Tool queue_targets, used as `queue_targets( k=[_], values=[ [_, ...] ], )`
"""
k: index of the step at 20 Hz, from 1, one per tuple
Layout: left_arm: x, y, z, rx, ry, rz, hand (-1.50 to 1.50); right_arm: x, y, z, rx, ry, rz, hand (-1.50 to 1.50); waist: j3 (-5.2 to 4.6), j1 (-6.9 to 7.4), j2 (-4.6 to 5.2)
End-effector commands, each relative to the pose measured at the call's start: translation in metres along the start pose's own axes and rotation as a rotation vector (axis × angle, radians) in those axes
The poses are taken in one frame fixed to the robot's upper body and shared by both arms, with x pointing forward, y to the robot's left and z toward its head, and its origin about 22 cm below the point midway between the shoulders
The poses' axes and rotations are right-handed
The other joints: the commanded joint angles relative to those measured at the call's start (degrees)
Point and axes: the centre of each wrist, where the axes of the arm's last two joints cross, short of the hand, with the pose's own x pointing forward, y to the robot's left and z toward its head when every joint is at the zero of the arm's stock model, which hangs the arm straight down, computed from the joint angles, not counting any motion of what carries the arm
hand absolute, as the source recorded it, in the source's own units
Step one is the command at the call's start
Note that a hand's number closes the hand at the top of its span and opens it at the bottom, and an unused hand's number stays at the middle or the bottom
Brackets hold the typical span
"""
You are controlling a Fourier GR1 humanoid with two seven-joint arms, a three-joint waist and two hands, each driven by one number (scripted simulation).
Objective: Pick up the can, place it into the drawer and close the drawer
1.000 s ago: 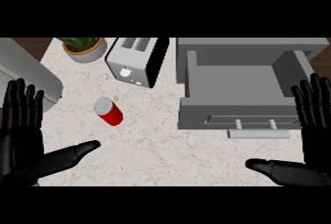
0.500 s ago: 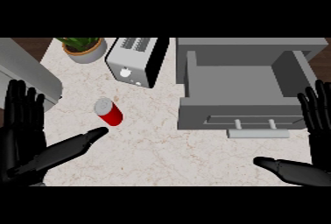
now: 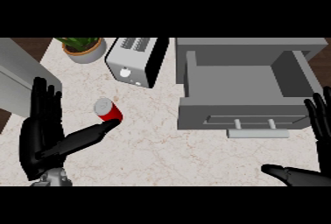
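So the marble counter (image 3: 168,153) fills most of the view, pale with thin reddish veining. Biggest thing on it is the grey drawer (image 3: 245,94), pulled open at the right, nothing visible inside, with a bar handle (image 3: 255,124) on its front panel. Next up is a silver toaster (image 3: 135,61) with a black side, at the back, and left of that a potted plant (image 3: 82,47) in a light grey pot with an orange-brown rim. The left hand (image 3: 40,135) is wide open, fingers straight up, thumb stretched out so its tip touches or nearly touches the can (image 3: 108,110), holding nothing. The right hand (image 3: 320,131) rests open at the right edge, also holding nothing. That can is small and red with a silver top, standing upright, sitting left of the drawer and in front of the toaster.
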Motion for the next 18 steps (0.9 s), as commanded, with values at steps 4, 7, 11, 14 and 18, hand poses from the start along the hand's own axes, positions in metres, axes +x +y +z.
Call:
queue_targets(
  k=[4,7,11,14,18],
  values=[
    [-0.040,-0.006,-0.002,0.015,0.067,-0.019,-1.50,0.000,-0.005,-0.012,-0.013,-0.018,-0.001,-1.50,-0.01,0.17,0.02],
    [-0.072,-0.008,-0.020,0.021,0.062,-0.032,-1.50,-0.013,-0.005,0.009,0.005,-0.019,0.016,-1.50,-0.02,-0.12,0.08],
    [-0.084,-0.036,-0.004,0.023,0.069,-0.051,-1.50,0.012,-0.018,0.003,0.002,-0.030,0.019,-1.50,-0.02,-0.08,0.03],
    [-0.102,-0.028,-0.003,0.038,0.105,-0.059,-1.50,0.027,-0.008,0.016,-0.013,-0.017,0.017,-1.50,-0.02,-0.07,0.01],
    [-0.120,-0.022,-0.017,0.079,0.116,-0.059,-1.50,0.022,-0.023,0.020,-0.034,-0.038,0.022,-1.50,-0.02,-0.11,0.01]
  ],
)
